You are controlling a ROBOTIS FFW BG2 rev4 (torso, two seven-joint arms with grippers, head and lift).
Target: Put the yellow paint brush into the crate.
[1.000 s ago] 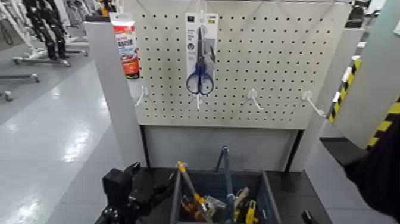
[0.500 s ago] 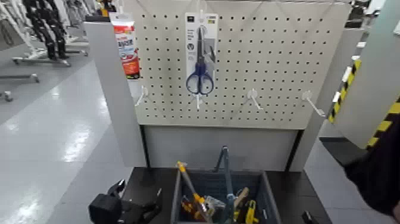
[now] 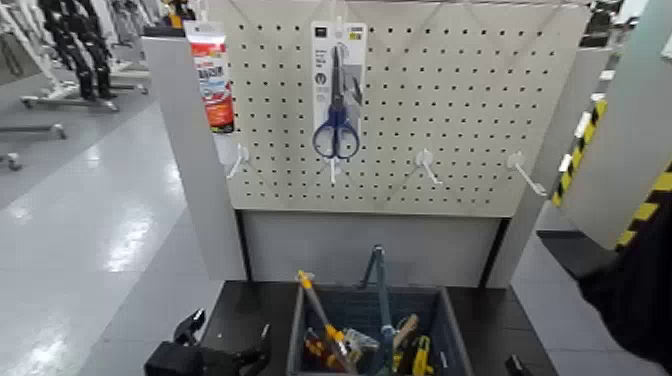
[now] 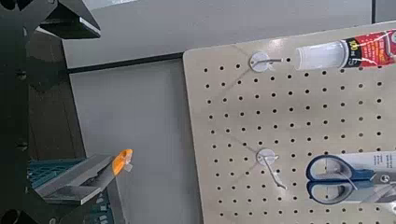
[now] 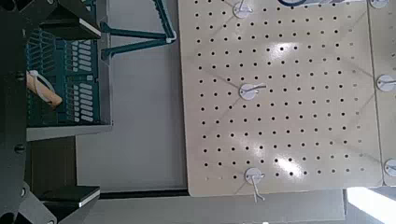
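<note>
Head view: left hand (image 3: 200,352) has dropped low and away beside the crate (image 3: 300,330), fingers apparently open and empty, yellow paint brush (image 3: 318,312) leaning inside the crate, so placement looks done.

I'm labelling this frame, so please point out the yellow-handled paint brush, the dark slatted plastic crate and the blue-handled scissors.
Yellow-handled paint brush (image 3: 318,307): head view, on its slim handle.
Dark slatted plastic crate (image 3: 454,335): head view, on its right rim.
Blue-handled scissors (image 3: 336,133): head view, on the blue finger loops.
</note>
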